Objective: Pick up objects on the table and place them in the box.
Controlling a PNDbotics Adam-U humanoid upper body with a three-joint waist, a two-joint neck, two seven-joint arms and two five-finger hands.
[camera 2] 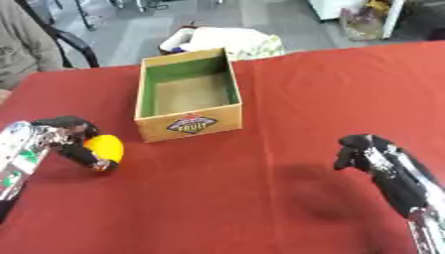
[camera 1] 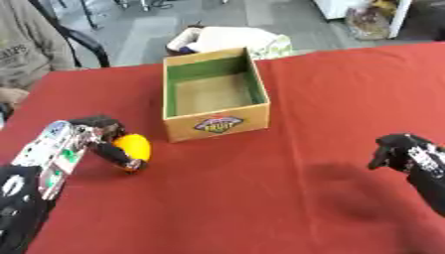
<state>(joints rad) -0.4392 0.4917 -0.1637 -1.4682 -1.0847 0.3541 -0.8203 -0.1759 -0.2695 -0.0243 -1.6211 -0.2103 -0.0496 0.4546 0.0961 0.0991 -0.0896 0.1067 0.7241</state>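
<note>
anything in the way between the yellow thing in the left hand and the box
Nothing visible does. The left robot hand is curled around the yellow object, just left of the box's front corner. Only bare red tablecloth lies between them, and the box is open-topped and looks empty.

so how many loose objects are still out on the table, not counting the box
1: a yellow object at the table's left, in the left hand, near the empty box. The arms could hide something small.

A yellow rounded object (camera 1: 133, 146) lies left of the open cardboard box (camera 1: 215, 124).
</note>
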